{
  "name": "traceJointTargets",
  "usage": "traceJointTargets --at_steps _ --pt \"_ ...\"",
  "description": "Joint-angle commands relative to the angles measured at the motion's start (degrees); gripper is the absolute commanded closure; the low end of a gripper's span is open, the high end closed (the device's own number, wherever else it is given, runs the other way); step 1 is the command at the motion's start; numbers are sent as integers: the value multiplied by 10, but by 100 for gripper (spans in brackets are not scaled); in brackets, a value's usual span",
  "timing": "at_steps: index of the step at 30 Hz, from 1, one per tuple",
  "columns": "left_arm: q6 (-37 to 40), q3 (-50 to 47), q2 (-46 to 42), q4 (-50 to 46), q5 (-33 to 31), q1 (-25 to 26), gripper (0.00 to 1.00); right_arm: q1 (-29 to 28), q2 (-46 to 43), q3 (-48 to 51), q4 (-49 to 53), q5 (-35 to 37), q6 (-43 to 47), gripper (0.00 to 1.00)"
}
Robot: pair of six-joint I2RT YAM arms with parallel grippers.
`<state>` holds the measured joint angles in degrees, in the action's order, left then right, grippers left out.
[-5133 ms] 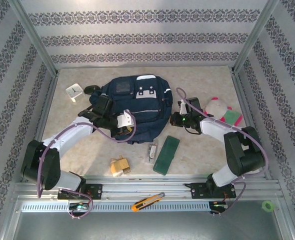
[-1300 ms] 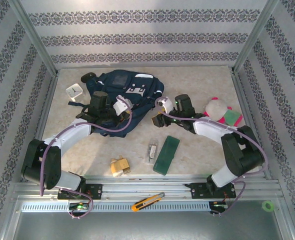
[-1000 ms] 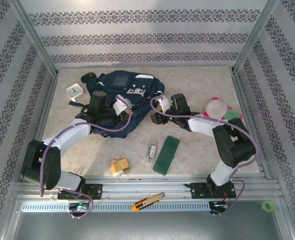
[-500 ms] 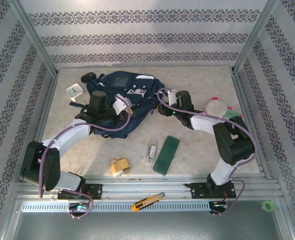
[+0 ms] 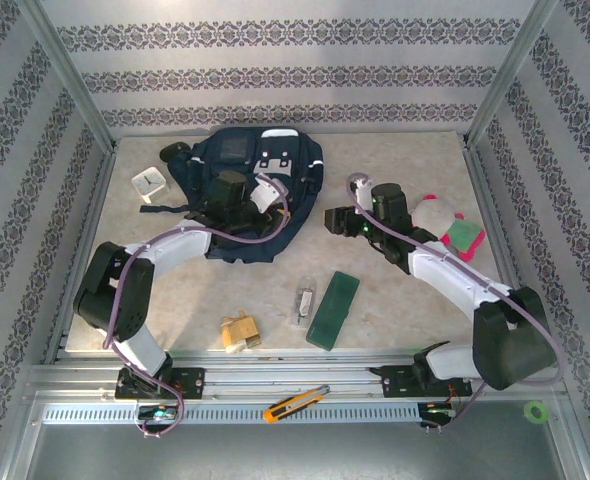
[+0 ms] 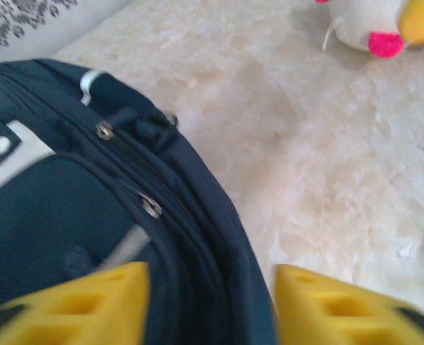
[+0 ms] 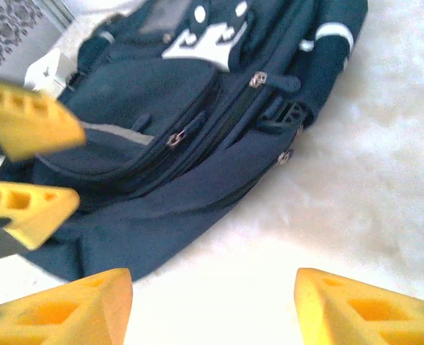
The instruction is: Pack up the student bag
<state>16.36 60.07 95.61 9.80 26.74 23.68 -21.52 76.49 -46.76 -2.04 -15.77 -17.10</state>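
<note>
Toward the far edge of the table (image 5: 205,290), left of centre, the student bag (image 5: 237,165) is laid flat, with its top close to the back wall. A white square clock (image 5: 148,183) is set just beside its left edge. The left gripper (image 6: 210,287) is held over the bag's right half; its yellow fingers are spread, and the bag's zipped side edge is seen in the gap without being pinched. The right gripper (image 7: 212,295) is held off the bag's right edge, facing it, with fingers spread wide and only bare tabletop between them. A white and pink plush toy (image 5: 435,212) and a green pad (image 5: 465,235) are noted near the right wall, behind the right arm. Open surface is left between the bag and the toy, and along the near left of the table. A tan block (image 5: 239,332), a small silver item (image 5: 303,303) and a dark green case (image 5: 333,309) are lined up near the front edge, well apart from the bag. A box cutter (image 5: 295,402) is lying on the front rail.
</note>
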Motion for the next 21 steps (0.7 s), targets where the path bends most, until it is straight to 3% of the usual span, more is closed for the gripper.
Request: traceJointTargets --at_steps 1,5,10,13,21 --pt "-32 12 -35 15 -10 2 29 -1 -32 -11 106 3 -24 38" --pt "11 -17 -67 -20 -28 -23 25 -2 -54 1 116 -5 -24 38" --pt "244 5 -57 -153 -64 -40 18 -6 -49 -7 117 -15 -23 38" --pt "302 30 -34 -176 -53 -54 9 -11 -39 -14 117 -17 -21 37" --pt "410 114 53 -224 -36 -58 7 -19 -14 -24 113 -32 -33 37"
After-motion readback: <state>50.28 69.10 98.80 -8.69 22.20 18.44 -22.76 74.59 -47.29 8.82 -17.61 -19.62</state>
